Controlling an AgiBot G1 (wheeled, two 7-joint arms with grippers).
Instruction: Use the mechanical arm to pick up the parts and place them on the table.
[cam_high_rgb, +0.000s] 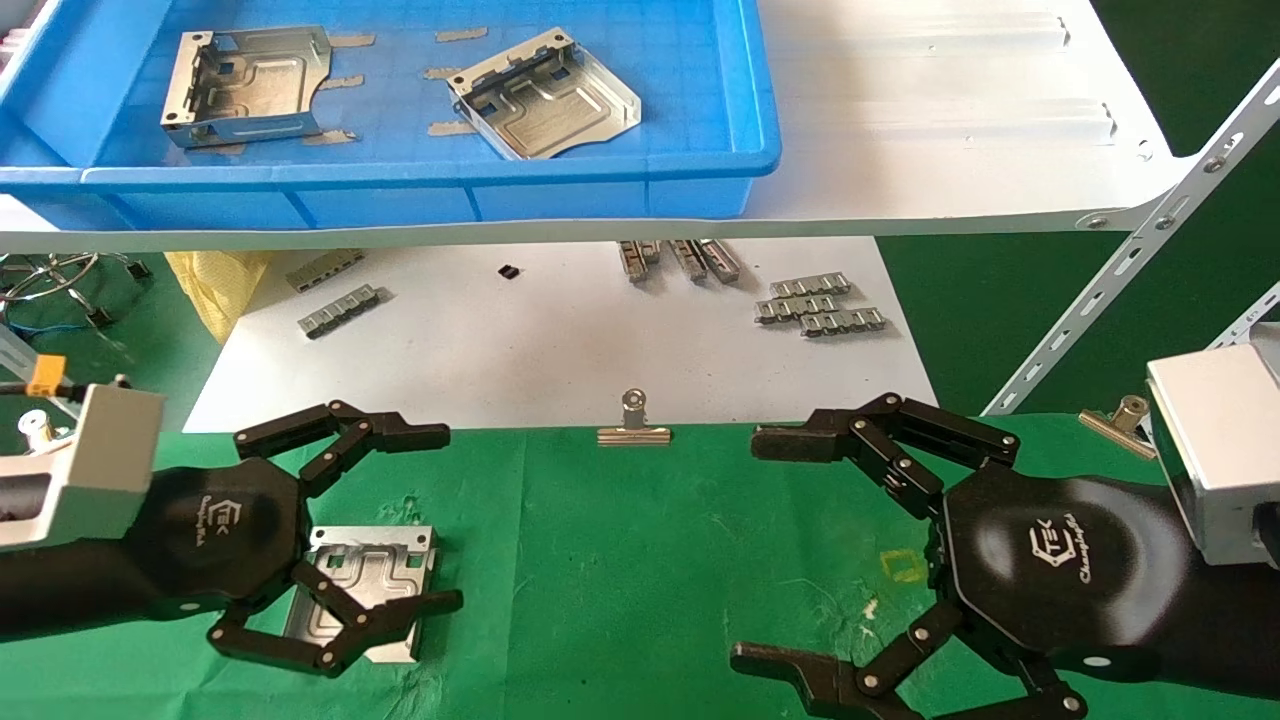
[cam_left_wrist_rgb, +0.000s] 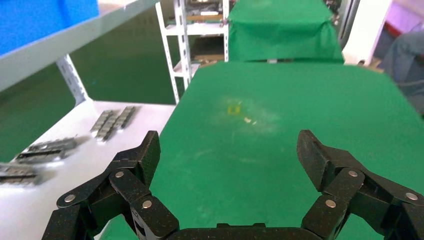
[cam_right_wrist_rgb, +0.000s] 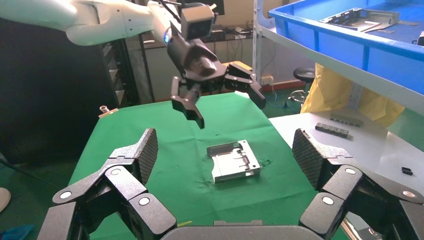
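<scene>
One silver-grey part (cam_high_rgb: 375, 565) lies flat on the green table (cam_high_rgb: 640, 560) at the front left; it also shows in the right wrist view (cam_right_wrist_rgb: 234, 161). My left gripper (cam_high_rgb: 447, 518) is open and empty, hovering above that part and clear of it, as the right wrist view (cam_right_wrist_rgb: 227, 107) shows. Its own wrist view (cam_left_wrist_rgb: 230, 150) shows only green cloth between the fingers. My right gripper (cam_high_rgb: 750, 548) is open and empty over the table's front right, facing the part (cam_right_wrist_rgb: 226, 147). Two more parts (cam_high_rgb: 245, 85) (cam_high_rgb: 545, 95) lie in the blue bin (cam_high_rgb: 400, 175).
The bin stands on a white shelf board (cam_high_rgb: 950, 120) above the table's far edge. Below it a white sheet holds small ridged metal strips (cam_high_rgb: 820, 305). A binder clip (cam_high_rgb: 634, 425) sits on the cloth's far edge. A slanted shelf brace (cam_high_rgb: 1130, 270) rises at the right.
</scene>
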